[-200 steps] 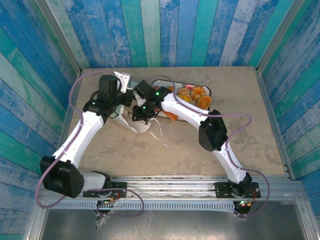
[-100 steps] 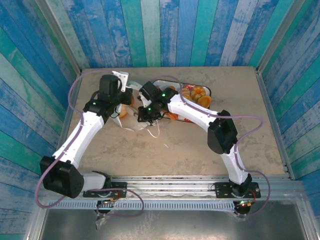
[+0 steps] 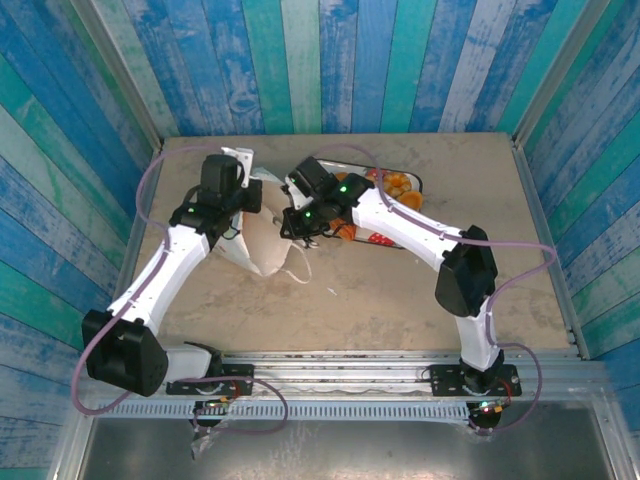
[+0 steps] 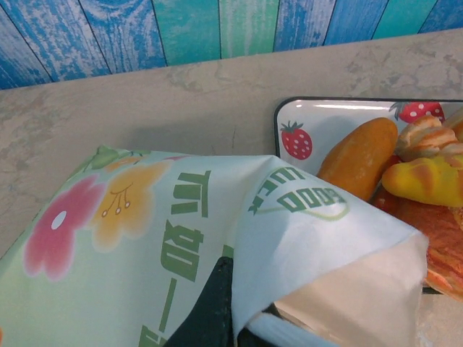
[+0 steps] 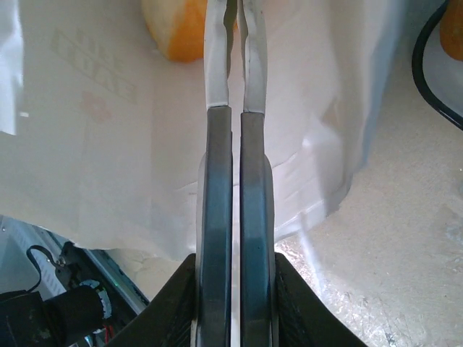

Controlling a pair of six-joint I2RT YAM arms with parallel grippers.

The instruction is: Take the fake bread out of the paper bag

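Observation:
The paper bag point(image 3: 265, 245) hangs spread between my two grippers, its beige inside facing up. My left gripper point(image 3: 238, 200) is shut on the bag's left rim; in the left wrist view its dark finger point(image 4: 213, 303) pinches the flower-printed paper bag point(image 4: 145, 231). My right gripper point(image 3: 293, 225) is at the bag's right edge, its fingers point(image 5: 217, 181) pressed together on the pale paper bag point(image 5: 94, 130). One orange piece of fake bread point(image 5: 177, 32) lies against the paper beyond my right gripper's tips point(image 5: 236, 14). More fake bread point(image 3: 395, 185) point(image 4: 358, 155) sits on the tray.
The white strawberry-print tray point(image 3: 422, 183) point(image 4: 325, 123) stands to the right of the bag, at the back middle of the table. The right arm's forearm reaches across its near side. Bare tabletop point(image 3: 330, 310) stretches in front of the bag. Striped walls close the back and sides.
The right gripper has closed at the bag's right edge and shifted a little right. The bag has spread open wider. The left gripper has stayed shut on it.

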